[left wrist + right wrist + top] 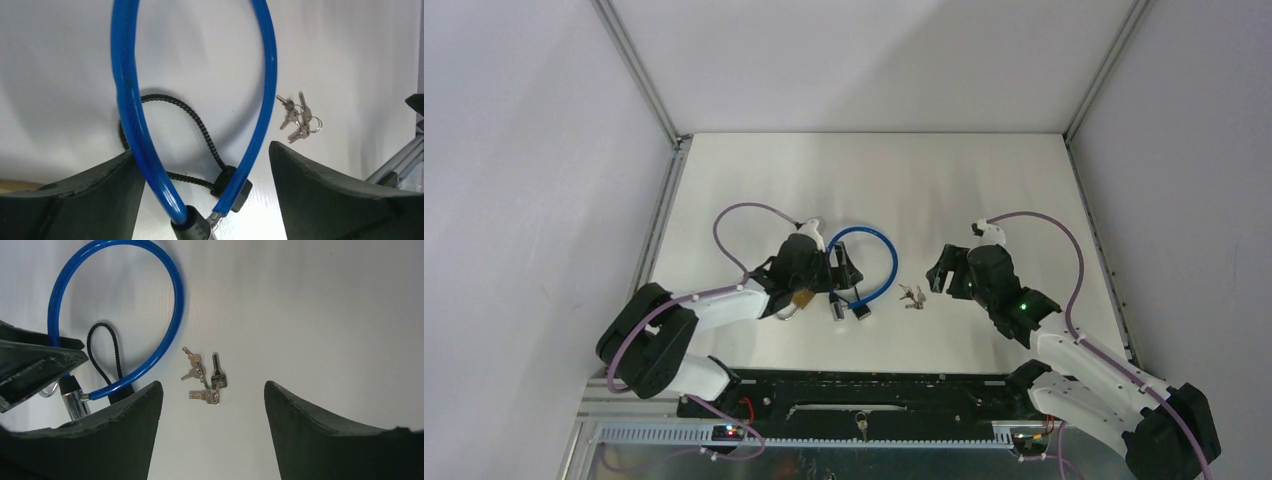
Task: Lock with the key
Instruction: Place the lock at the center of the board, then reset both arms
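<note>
A blue cable lock (876,262) lies looped on the white table, its two ends side by side near my left gripper (836,272). In the left wrist view the blue cable (131,100) runs down into the dark lock barrel (194,227), and the other cable end (250,150) sits beside it. My left gripper (202,150) is open, its fingers astride both ends and touching neither. A bunch of small silver keys (911,296) lies loose between the arms. My right gripper (213,384) is open and empty, with the keys (205,377) just ahead of its fingertips.
A black coiled cord (200,125) ending in a black block (232,187) lies under the cable. A brass padlock (802,299) rests by the left wrist. The white side walls and metal frame rails (664,200) bound the table.
</note>
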